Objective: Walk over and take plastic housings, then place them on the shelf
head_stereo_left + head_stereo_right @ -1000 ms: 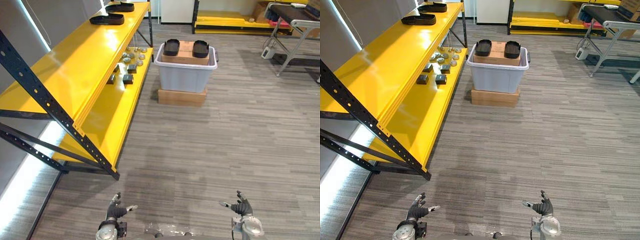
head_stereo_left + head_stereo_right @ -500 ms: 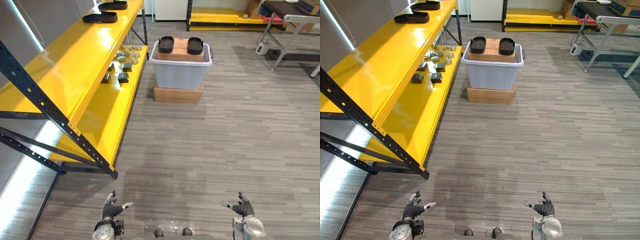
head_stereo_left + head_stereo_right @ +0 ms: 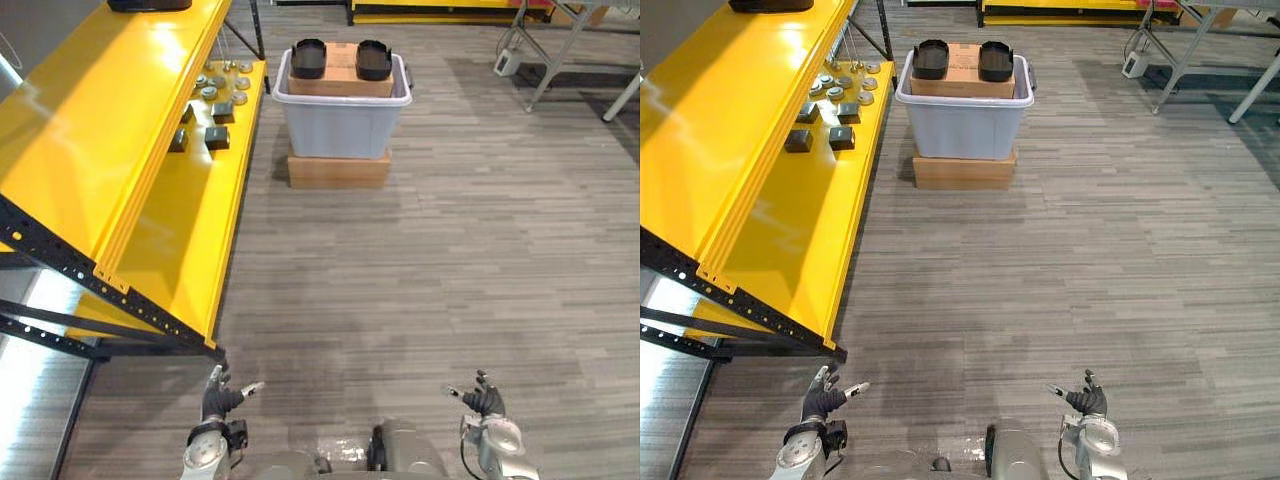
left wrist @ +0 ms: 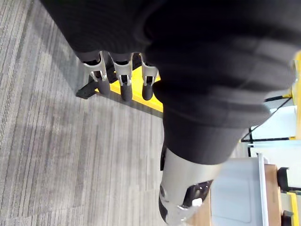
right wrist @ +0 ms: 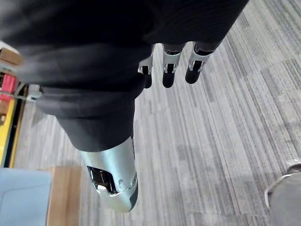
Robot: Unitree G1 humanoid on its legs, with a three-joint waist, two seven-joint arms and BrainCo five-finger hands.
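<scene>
- Left hand (image 3: 220, 398) and right hand (image 3: 485, 399): fingers relaxed, empty.
- Your 2 black plastic housings (image 3: 309, 58) sit on a brown cardboard box (image 3: 341, 84) inside the grey plastic tub (image 3: 340, 125).

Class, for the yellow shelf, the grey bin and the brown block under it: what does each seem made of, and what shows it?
Yellow shelf: likely painted metal, glossy; it shows bright glare.
Grey bin: plastic by its look, smooth, with a rolled pale rim.
Brown block: probably cardboard, matt and flat brown; wood is possible.
</scene>
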